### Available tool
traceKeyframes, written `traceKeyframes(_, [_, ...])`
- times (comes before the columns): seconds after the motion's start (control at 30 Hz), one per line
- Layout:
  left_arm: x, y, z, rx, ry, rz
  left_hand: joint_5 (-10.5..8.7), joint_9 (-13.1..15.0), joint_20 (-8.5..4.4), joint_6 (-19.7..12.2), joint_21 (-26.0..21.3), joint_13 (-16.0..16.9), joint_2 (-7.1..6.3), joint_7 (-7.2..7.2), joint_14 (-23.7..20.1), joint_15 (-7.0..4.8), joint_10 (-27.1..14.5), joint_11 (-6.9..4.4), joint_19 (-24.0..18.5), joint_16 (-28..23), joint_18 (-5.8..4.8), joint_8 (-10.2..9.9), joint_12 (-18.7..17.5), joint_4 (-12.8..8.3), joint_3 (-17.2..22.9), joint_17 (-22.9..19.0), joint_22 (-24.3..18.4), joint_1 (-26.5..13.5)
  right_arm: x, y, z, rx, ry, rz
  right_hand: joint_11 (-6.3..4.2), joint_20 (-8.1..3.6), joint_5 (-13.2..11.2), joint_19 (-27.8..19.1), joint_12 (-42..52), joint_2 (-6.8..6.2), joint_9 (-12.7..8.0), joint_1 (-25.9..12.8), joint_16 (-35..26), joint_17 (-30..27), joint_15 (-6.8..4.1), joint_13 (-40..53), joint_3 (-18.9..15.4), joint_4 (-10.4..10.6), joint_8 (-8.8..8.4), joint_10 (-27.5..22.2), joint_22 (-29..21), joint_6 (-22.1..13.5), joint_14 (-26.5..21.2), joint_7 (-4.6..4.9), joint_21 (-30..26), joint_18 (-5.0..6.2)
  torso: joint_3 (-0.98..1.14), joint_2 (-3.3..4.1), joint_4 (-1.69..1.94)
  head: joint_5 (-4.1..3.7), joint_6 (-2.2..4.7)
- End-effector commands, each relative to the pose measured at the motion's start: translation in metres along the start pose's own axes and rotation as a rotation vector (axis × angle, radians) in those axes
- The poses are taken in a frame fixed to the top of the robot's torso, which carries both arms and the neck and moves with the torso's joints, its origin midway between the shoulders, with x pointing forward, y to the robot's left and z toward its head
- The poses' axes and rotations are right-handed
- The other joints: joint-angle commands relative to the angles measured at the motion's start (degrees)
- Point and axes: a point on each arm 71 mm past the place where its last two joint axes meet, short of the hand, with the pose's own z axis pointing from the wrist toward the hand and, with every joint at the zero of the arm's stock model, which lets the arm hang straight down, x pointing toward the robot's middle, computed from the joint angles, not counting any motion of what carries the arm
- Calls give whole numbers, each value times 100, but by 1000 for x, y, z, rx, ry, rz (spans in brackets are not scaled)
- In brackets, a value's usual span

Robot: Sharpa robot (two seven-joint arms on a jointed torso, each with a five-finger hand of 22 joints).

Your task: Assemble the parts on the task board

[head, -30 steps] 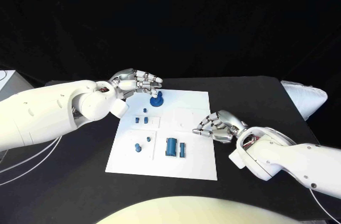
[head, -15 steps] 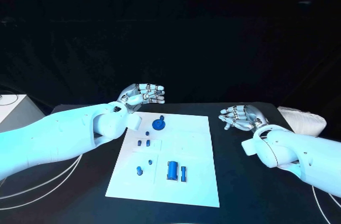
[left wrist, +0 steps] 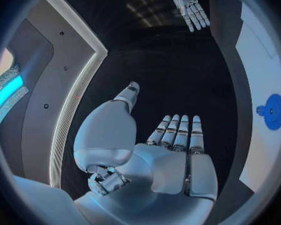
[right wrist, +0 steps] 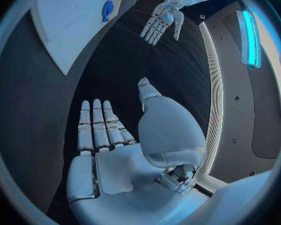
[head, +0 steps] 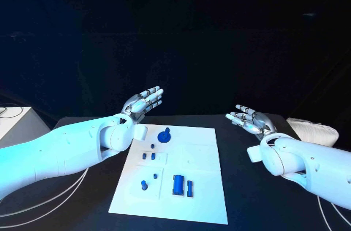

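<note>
White task board (head: 197, 190) with blue parts (head: 178, 184) lies on the black worktop (head: 256, 200); left hand (head: 144, 101) and right hand (head: 248, 119) hover above, fingers spread, empty.

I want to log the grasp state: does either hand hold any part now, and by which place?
Nothing is held. The left hand and the right hand are both raised with fingers spread, and the blue parts lie on the white board.

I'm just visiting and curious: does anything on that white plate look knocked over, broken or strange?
Nothing stands out. The blue parts sit tidily on the task board, none spilled or visibly broken. The left hand and right hand are raised with fingers apart, holding nothing.
</note>
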Motion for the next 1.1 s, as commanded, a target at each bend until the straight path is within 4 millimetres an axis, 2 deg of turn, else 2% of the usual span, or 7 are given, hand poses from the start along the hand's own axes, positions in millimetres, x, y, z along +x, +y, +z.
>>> traceKeyframes(0.03, [6, 3, -3, 5, -49, 28, -406, -397, -449, -1380, -620, -100, 337, -311, -1297, -242, -1561, -283, -1114, -681, -297, -348, -306, -149, -895, -259, -261, -5784, 11, 8, -8, -40, -47, 83, -200, -296, -144, -2522, -220, 240, -334, -1969, -419, -876, -124, -364, -430, -467, -432, -2959, -937, -1400, -2752, -290, -120, -346, 11, -126, 206, -208, 144])
traceKeyframes(0.07, [9, 4, -5, 4, -60, 33, -406, -397, -449, -1380, -620, -100, 337, -311, -1297, -242, -1561, -283, -1114, -681, -297, -348, -306, -149, -895, -259, -261, -5784, 15, 10, -11, -46, -56, 109, -200, -296, -144, -2522, -220, 240, -334, -2183, -419, -876, -124, -364, -430, -467, -432, -2959, -937, -1400, -2752, -290, -120, -346, 14, -157, 256, -266, 185])
traceKeyframes(0.1, [12, 5, -7, 3, -70, 37, -406, -397, -449, -1380, -620, -100, 337, -311, -1297, -242, -1561, -283, -1114, -681, -297, -348, -306, -149, -895, -259, -261, -5784, 20, 13, -14, -53, -66, 136, -200, -296, -144, -2522, -220, 240, -334, -6207, -419, -876, -124, -364, -430, -467, -432, -2959, -937, -1400, -2752, -290, -120, -346, 17, -184, 301, -318, 221])
traceKeyframes(0.2, [23, 10, -14, -1, -115, 57, -406, -397, -449, -1380, -620, -100, 337, -311, -1297, -242, -1561, -283, -1114, -681, -297, -348, -306, -149, -895, -259, -261, -5784, 31, 22, -25, -68, -98, 214, -200, -296, -144, -2522, -220, 240, -334, -6207, -419, -876, -124, -364, -430, -467, -432, -2959, -937, -1400, -2752, -290, -120, -346, 24, -258, 423, -458, 319])
traceKeyframes(0.33, [38, 15, -24, -6, -172, 84, -406, -397, -449, -1380, -620, -100, 337, -311, -1297, -242, -1561, -283, -1114, -681, -297, -348, -306, -149, -895, -259, -261, -5784, 39, 28, -33, -75, -122, 268, -200, -296, -144, -2522, -220, 240, -334, -6207, -419, -876, -124, -364, -430, -467, -432, -2959, -937, -1400, -2752, -290, -120, -346, 28, -297, 488, -533, 372])
traceKeyframes(0.63, [59, 20, -41, -12, -254, 125, -406, -397, -449, -1380, -620, -100, 337, -311, -1297, -242, -1561, -283, -1114, -681, -297, -348, -306, -149, -895, -259, -261, -5784, 42, 31, -37, -77, -132, 289, -200, -296, -144, -2522, -220, 240, -334, -6207, -419, -876, -124, -364, -430, -467, -432, -2959, -937, -1400, -2752, -290, -120, -346, 28, -300, 492, -538, 375])
traceKeyframes(1.1, [61, 21, -44, -13, -264, 130, -406, -397, -449, -1380, -620, -100, 337, -311, -1297, -242, -1561, -283, -1114, -681, -297, -348, -306, -149, -895, -259, -261, -5784, 42, 31, -37, -77, -132, 289, -200, -296, -144, -2522, -220, 240, -334, -6207, -419, -876, -124, -364, -430, -467, -432, -2959, -937, -1400, -2752, -290, -120, -346, 28, -300, 492, -538, 375])
